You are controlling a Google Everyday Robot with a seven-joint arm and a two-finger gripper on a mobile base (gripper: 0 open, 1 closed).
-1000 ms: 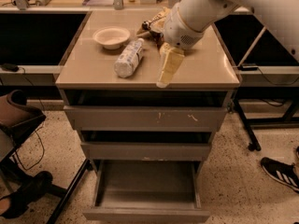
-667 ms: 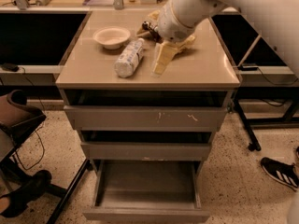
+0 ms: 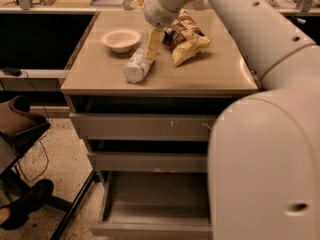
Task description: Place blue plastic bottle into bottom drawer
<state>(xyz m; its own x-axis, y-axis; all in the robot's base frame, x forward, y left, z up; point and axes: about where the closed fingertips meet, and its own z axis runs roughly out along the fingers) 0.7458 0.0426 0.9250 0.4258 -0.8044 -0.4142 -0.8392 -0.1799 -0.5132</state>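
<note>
Shifted left, hand (image 3: 153, 43) is at far end of blue plastic bottle (image 3: 136, 66).

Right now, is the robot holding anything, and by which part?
No: the open gripper sits at the far end of the blue plastic bottle, which lies on the cabinet top.

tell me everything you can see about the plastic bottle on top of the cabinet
The small, clear, crinkled plastic bottle with a pale bluish-white label lies on its side on the tan cabinet top, near the front-left, slanting back toward the gripper, which hangs at its far end; whether they touch cannot be told. The white bowl sits just behind it, apart.
</note>
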